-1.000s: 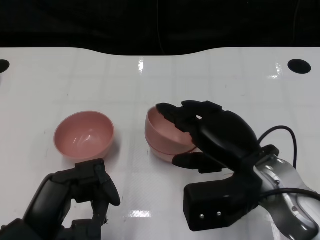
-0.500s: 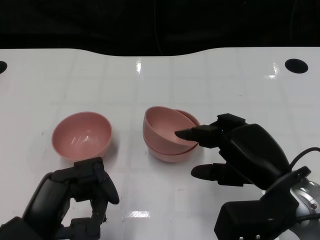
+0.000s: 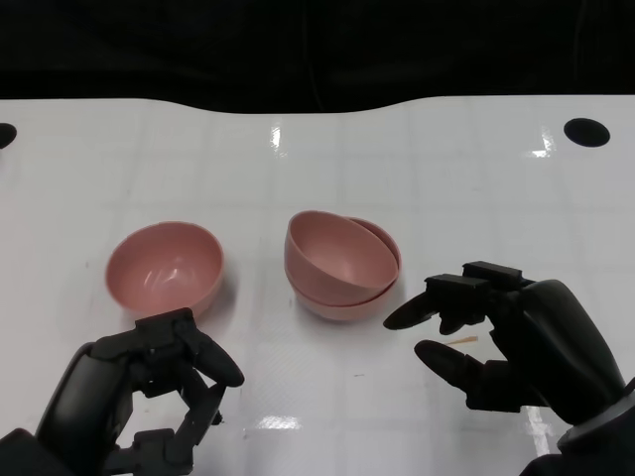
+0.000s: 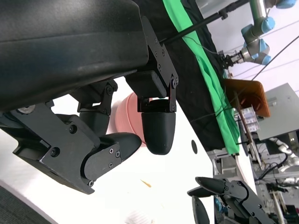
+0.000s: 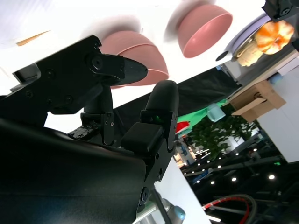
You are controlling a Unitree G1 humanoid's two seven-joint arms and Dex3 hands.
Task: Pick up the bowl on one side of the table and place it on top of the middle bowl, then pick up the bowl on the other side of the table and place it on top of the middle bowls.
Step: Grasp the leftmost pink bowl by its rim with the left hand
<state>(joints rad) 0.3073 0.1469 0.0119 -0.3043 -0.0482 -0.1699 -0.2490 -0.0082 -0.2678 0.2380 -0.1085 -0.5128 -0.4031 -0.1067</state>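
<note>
head view: two pink bowls are nested at the middle of the white table (image 3: 417, 149), the upper bowl (image 3: 332, 248) sitting tilted in the lower bowl (image 3: 342, 302), not seated flush. the remaining bowl (image 3: 165, 268) stands upright toward the table's left side, apart from the stack. the right hand (image 3: 496, 337) hangs just beside the stack on the near right, fingers spread, holding nothing and clear of the bowls. the left hand (image 3: 149, 387) is at the near edge just below the remaining bowl, fingers loosely curled with a gap, holding nothing; contact with the bowl is not evident.

risk, as a judgement: the tilted upper bowl may rock or slide when the third is set on it, and a stack leaning that way could tip.

left wrist view: the left hand's fingers (image 4: 156, 126) are part-open, nothing between them; a pink bowl (image 4: 126, 119) shows beyond them. the right hand (image 4: 224, 193) appears far off.

right wrist view: right hand's fingers (image 5: 161, 112) apart, empty; the stack (image 5: 135, 53) and the single bowl (image 5: 205, 28) lie beyond.
</note>
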